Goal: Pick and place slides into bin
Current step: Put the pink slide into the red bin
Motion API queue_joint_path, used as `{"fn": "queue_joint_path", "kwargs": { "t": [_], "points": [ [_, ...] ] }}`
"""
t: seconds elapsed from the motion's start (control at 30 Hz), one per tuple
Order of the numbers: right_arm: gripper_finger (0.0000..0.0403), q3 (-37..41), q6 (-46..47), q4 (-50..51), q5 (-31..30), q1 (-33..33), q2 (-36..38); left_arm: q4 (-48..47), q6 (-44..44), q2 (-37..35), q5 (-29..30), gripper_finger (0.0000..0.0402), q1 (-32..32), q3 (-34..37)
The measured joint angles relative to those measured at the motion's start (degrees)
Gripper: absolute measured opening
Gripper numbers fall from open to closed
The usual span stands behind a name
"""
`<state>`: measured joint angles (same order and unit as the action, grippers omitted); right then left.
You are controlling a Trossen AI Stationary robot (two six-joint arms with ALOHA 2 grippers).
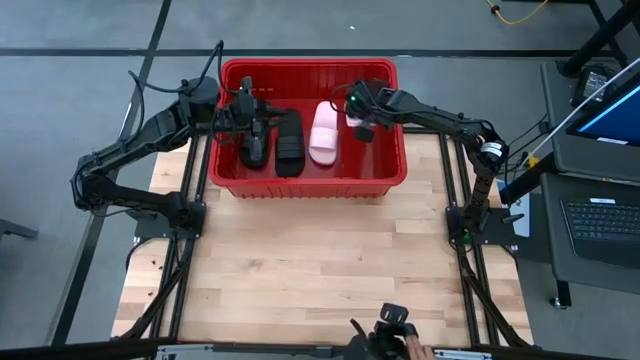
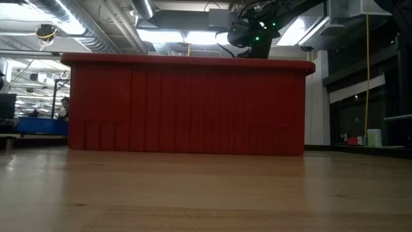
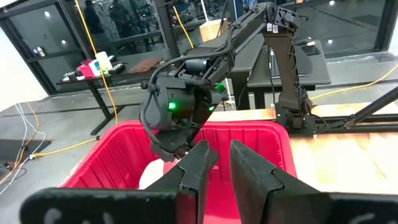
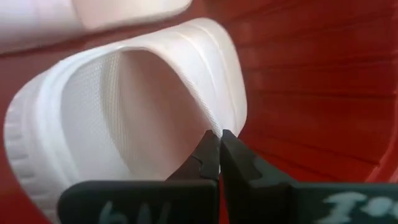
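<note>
The red bin [image 1: 310, 186] stands at the table's far edge. Two black slides [image 1: 255, 145] [image 1: 290, 142] and a pink slide [image 1: 322, 135] lie flat on its floor. A second pink slide [image 4: 155, 93] stands tilted by the bin's right wall, strap opening toward my right gripper [image 4: 217, 140]. That gripper is shut and reaches down into the bin's right part [image 1: 362, 128], with its tips at the strap's edge. My left gripper [image 3: 217, 149] hovers level over the bin's left part [image 1: 258, 110]. It is open by a narrow gap and has nothing in it. My right gripper's shut fingertips [image 4: 208, 149] stand right at the rim of the tilted pink slide's strap [image 4: 233, 118], coming slanting down from the right. The strap's edge is pinched between the fingers.
The bin's tall red wall [image 2: 187, 106] hides its contents in the low view. Bare wooden table [image 1: 300, 270] stretches from the bin to the near edge. A person's hand [image 1: 415, 350] shows at that edge. A desk with a laptop [image 1: 600, 215] stands to the right.
</note>
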<state>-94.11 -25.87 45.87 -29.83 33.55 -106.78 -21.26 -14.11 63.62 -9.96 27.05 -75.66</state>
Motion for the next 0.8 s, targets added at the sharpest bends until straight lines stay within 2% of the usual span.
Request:
{"fn": "queue_joint_path", "kwargs": {
  "t": [0.07, 0.2, 0.37, 0.57, 0.8],
  "points": [
    [0.0002, 0.00, 0.03, 1.91, 1.10, -0.01, 0.00, 0.00, 0.07, 0.02, 0.00, 0.0059, 0.00, 0.00],
    [0.0002, 0.00, 0.26, 5.66, 7.57, -0.01, 0.00, -0.02, 1.33, 0.01, -0.09, 0.0059, 0.00, 0.00],
    [0.0002, 0.00, 0.31, 5.97, 11.48, -0.01, 0.00, -0.02, 1.42, 0.02, -0.17, 0.0059, 0.00, 0.00],
    [0.0002, 1.52, 0.35, 5.78, 13.54, -0.01, 0.00, -0.02, 3.25, 0.01, -0.22, 0.0059, -0.01, 0.07],
    [0.0002, 9.89, 0.35, 2.67, 14.50, -0.03, 0.00, -0.04, 4.40, 0.02, -0.24, 0.0059, -0.02, 0.07]
  ]
}}
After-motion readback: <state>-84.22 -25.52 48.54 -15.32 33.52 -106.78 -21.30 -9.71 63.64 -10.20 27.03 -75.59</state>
